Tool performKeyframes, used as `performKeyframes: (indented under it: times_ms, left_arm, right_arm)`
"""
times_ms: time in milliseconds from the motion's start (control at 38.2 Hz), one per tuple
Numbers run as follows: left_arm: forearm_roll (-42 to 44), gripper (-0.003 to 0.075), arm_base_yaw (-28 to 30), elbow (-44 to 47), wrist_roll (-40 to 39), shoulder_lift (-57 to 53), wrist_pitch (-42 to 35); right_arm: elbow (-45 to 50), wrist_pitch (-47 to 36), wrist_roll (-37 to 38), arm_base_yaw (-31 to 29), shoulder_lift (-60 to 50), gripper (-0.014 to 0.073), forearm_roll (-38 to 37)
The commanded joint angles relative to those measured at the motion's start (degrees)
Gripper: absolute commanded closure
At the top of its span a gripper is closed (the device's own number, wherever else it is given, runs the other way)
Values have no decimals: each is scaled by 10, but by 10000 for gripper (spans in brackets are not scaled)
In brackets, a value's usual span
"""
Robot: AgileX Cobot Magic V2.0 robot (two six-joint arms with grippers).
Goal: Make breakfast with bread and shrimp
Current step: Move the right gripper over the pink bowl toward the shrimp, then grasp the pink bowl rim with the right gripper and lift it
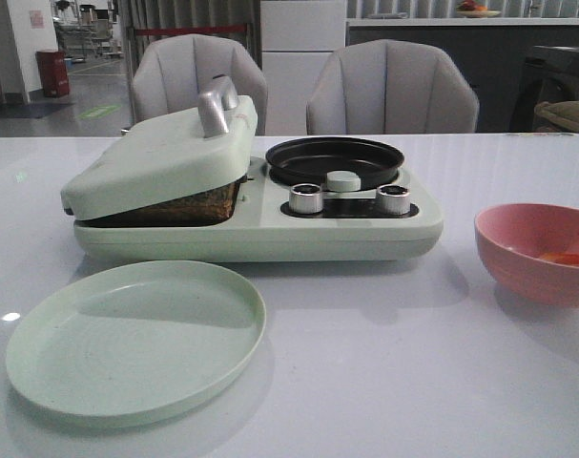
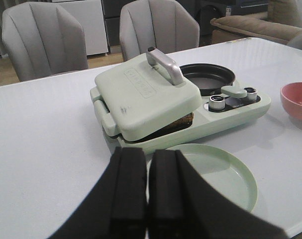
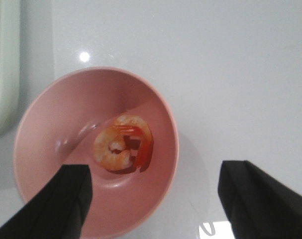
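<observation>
The bread [image 1: 189,203] shows as a brown edge under the tilted lid [image 1: 160,157] of the pale green breakfast maker [image 1: 270,234]; the same bread [image 2: 178,124] peeks out in the left wrist view. A curled orange shrimp [image 3: 122,144] lies in the pink bowl [image 3: 56,134], and the shrimp [image 1: 564,258] shows faintly in the front view. My right gripper [image 3: 155,181] hangs open above the bowl, one finger over its inside, the other outside its rim. My left gripper [image 2: 147,164] is shut and empty, near the green plate [image 2: 225,174]. Neither gripper appears in the front view.
A black round pan [image 1: 334,159] sits on the maker's right half behind two silver knobs [image 1: 306,198]. The green plate [image 1: 136,339] lies in front of the maker. Two grey chairs [image 1: 392,91] stand behind the white table [image 1: 384,382].
</observation>
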Motion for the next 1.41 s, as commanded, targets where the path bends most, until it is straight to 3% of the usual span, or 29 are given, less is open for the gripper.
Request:
performKeyframes:
  times_ms: [0,340,419,628,942,1099,1282,1387]
  left_arm:
    - [-6,608,-5,-14,-8,2,-43]
    - [-6,608,-5,-14,-8,2,-43]
    - [-6,608,-5,-14,-8,2,-43]
    - [-6,608,-5,-14,-8,2,-43]
    - [-6,608,-5,-14,-8,2,-43]
    - [-6,608,-5,-14,-8,2,-43]
    - [-6,608,-5,-14,-8,2,-43]
    - [-6,608,-5,-14,-8,2,-43]
  right_arm:
    - [-46,-28,-9,-9,39,-20,5]
    - [-132,-17,-9,-9,184,-6,6]
    - [-146,-17,-9,-9,203,81,6]
    - [-170,-12,-9,-9,225,464,6]
    - [-230,37,-28,-1,180,454,11]
    - [-263,12,-62,15,138,454,68]
    - [-273,-105,-137,47,129,454,176]
    - [-273,-185,-169,80,140,454,202]
